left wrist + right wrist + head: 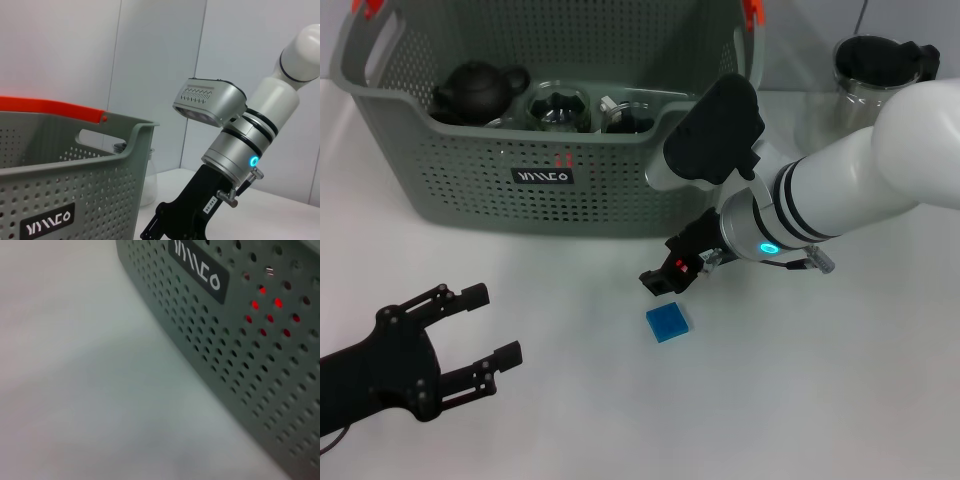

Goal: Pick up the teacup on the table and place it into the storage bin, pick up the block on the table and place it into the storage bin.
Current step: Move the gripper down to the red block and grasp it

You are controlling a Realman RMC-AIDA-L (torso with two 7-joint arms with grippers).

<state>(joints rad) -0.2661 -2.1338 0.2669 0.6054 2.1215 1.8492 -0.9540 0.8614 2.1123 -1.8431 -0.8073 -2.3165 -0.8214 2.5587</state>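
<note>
Trouble could come if the right hand [665, 279], empty with fingers hard to see, drops crooked onto the blue block [667, 322] just below it and knocks it away from the storage bin [535, 205] behind.

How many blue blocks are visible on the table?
1: the blue block lies on the table in front of the storage bin, just below the right gripper. None seen elsewhere.
</note>
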